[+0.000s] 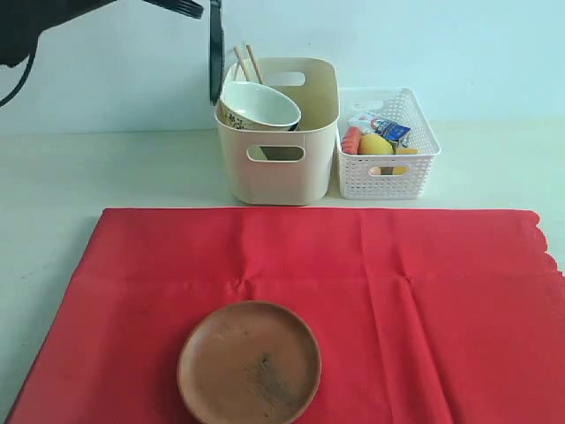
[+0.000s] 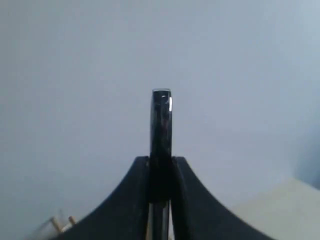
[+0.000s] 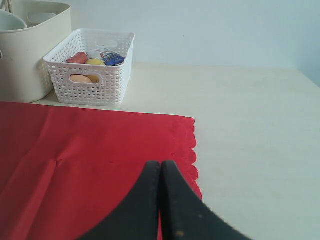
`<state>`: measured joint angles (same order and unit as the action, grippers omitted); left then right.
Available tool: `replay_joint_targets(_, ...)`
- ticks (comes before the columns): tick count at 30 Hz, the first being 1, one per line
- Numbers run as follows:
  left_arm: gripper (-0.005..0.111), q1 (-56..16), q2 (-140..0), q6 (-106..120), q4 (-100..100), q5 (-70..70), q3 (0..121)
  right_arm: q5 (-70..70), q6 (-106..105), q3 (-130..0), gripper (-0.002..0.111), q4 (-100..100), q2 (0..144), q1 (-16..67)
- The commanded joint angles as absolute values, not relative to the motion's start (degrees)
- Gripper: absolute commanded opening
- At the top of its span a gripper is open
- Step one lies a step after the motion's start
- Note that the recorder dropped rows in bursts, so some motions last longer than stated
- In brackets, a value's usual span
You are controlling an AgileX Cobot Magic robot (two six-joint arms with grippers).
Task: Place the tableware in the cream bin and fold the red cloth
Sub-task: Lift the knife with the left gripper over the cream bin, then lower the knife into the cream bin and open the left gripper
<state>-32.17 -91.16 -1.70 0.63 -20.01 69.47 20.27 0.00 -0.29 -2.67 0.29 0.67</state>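
The cream bin stands behind the red cloth and holds the tilted white patterned bowl and the wooden chopsticks. My left gripper is high above the bin's left rim, shut on the dark knife, which hangs straight down. In the left wrist view the knife stands clamped between the jaws. The round brown plate lies on the cloth's near part. My right gripper is shut and empty over the cloth, near its scalloped edge. The steel cup is hidden.
A lower white perforated basket with a lemon, a sausage and a small blue-white carton stands right of the cream bin. Pale table lies bare beyond the cloth's scalloped edge. A light wall closes the back.
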Motion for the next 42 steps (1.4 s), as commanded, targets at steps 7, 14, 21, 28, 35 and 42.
replay_joint_targets(7,0.0,-32.0,-103.4,-11.6,-1.5,-47.4,69.3,19.6,0.0,0.0,0.0,-2.8,0.0,0.3)
replay_joint_targets(14,0.0,-32.0,-114.4,-12.0,-2.7,-67.4,70.7,19.6,0.0,0.0,0.0,-2.8,0.0,0.3)
replay_joint_targets(21,0.0,-32.1,-124.0,-12.7,-4.0,-70.0,78.0,19.6,0.0,0.0,0.0,-2.8,0.0,0.3)
replay_joint_targets(28,0.0,-32.1,-128.9,-15.3,-4.2,-64.3,80.8,19.6,0.0,0.0,0.0,-2.8,0.0,0.3)
replay_joint_targets(35,0.004,-32.1,-129.0,-15.3,-6.6,-54.7,80.8,19.6,0.0,0.0,0.0,-2.8,0.0,0.3)
replay_joint_targets(42,0.047,-32.1,-129.0,-15.3,-11.8,-53.9,80.8,19.6,0.0,0.0,0.0,-2.8,0.0,0.3)
